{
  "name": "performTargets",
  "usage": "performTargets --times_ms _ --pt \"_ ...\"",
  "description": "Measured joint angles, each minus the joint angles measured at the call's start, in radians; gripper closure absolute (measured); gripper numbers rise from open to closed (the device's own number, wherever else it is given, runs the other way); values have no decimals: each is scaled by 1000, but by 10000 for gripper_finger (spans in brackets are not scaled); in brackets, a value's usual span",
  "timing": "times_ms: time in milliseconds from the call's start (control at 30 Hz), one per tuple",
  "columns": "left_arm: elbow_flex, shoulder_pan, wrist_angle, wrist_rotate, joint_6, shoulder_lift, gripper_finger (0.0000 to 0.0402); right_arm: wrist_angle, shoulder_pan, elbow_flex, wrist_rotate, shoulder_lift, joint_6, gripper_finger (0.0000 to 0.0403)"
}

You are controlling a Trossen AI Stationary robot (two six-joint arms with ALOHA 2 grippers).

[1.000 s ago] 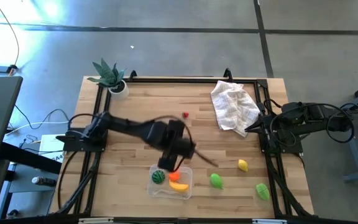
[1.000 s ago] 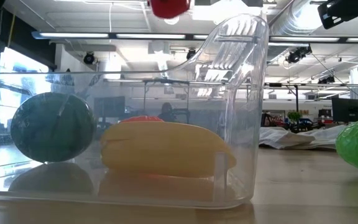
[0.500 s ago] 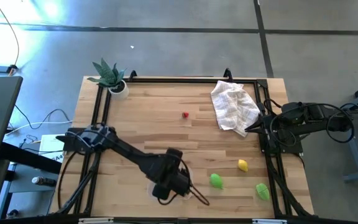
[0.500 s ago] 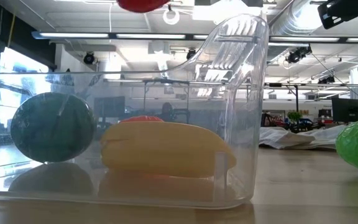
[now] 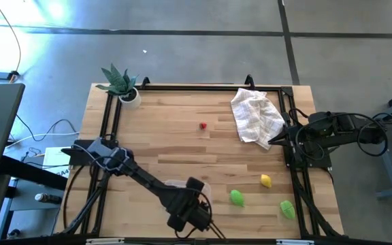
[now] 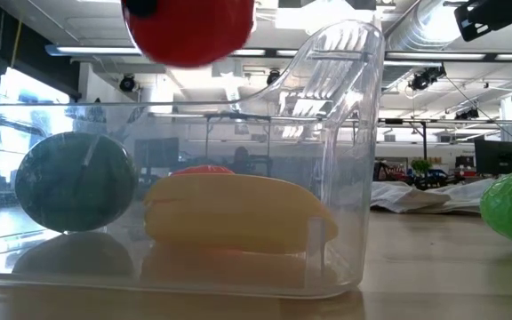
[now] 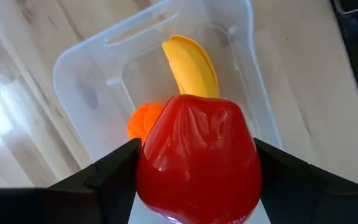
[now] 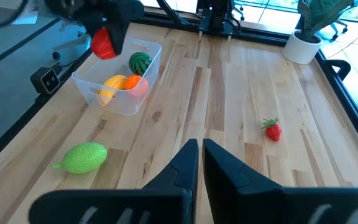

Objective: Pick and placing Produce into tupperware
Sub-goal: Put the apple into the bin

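My left gripper (image 5: 190,215) hangs over the clear tupperware (image 8: 120,71) at the table's near edge, shut on a glossy red toy fruit (image 7: 197,155). The arm hides most of the tupperware in the high view. Inside it lie a yellow banana (image 7: 191,62), an orange piece (image 7: 143,121) and a dark green round melon (image 6: 74,182). On the bare wood rest a lemon (image 5: 266,180), two green pieces (image 5: 237,197) (image 5: 287,209) and a small red strawberry (image 5: 203,126). My right gripper (image 8: 201,152) waits shut at the table's right edge. My left gripper pinches the red toy fruit by its two opposite flanks (image 7: 151,162), one dark finger (image 7: 114,171) on each side. The fingers come from above, pointing down. The fruit is lifted clear, hanging over the open tupperware above the banana and the orange piece.
A white checked cloth (image 5: 256,116) lies crumpled at the far right of the table. A spiky green plant in a white pot (image 5: 120,83) stands at the far left corner. Black rails (image 5: 107,116) run along the table's edges. Bare wood lies between the tupperware and the strawberry.
My left gripper has carried the red fruit toward the table's near edge, from the far side of the tupperware to over it, and has come down: the fruit shows larger and lower in the low view. It has stayed shut on the fruit.
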Motion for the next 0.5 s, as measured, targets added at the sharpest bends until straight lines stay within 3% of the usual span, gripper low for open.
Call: performTargets --times_ms 500 --pt "-127 12 80 78 -22 26 138 0 0 0 0 0 0 386"
